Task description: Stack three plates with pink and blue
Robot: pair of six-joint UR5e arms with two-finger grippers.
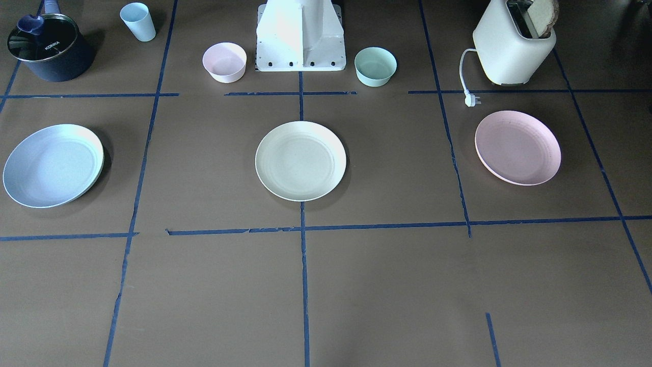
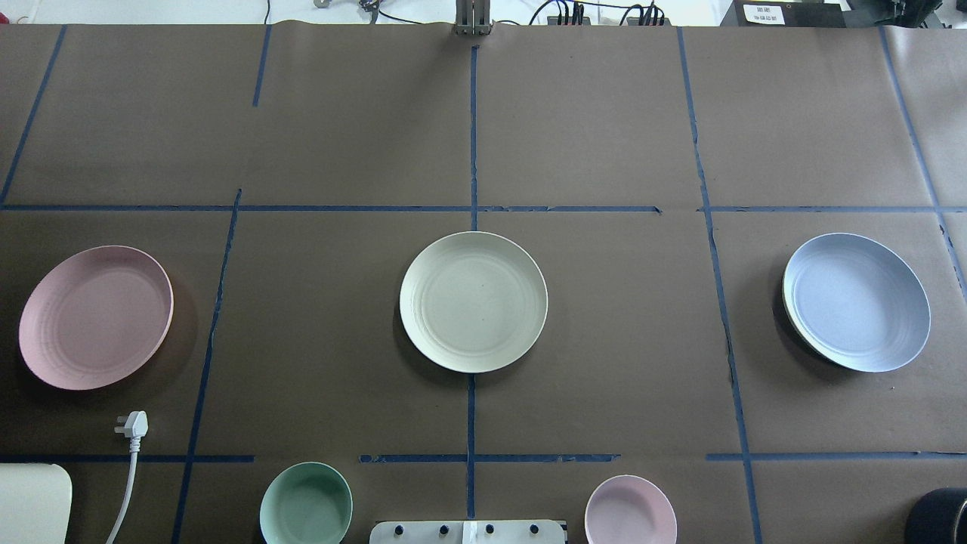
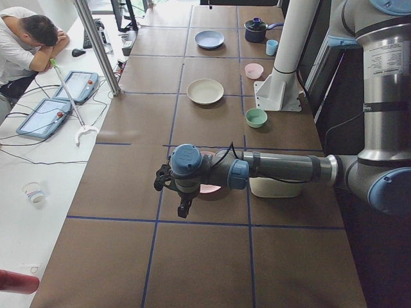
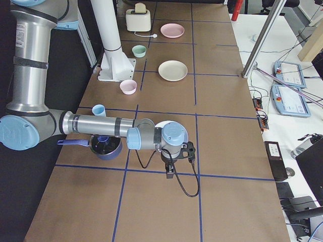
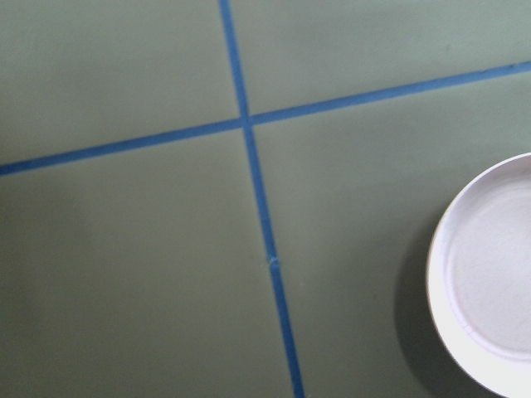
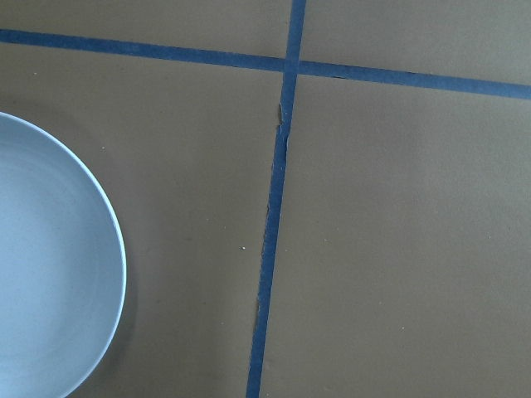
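Left gripper (image 3: 184, 206): it hangs pointing down over the table (image 2: 604, 340) at the end of a low, outstretched arm. It is seen only from the table's end, so whether its fingers are parted or closed cannot be told. The pink plate (image 2: 96, 317) lies flat just beside this gripper, on the robot's side of it, partly hidden behind the wrist. Well off to this gripper's right, about midway between the two grippers, the cream plate (image 2: 473, 301) sits across a blue tape line (image 2: 474, 136). Farther right, the blue plate (image 2: 856, 301) lies flat just beside the right gripper (image 4: 170, 173), again on the robot's side and partly behind the wrist. That gripper also points down above the table, and its finger setting cannot be told from the side view. The three plates lie well apart in one row, unstacked. Nearer the robot's base stand a mint bowl (image 2: 306, 505) and a small pink bowl (image 2: 630, 510).
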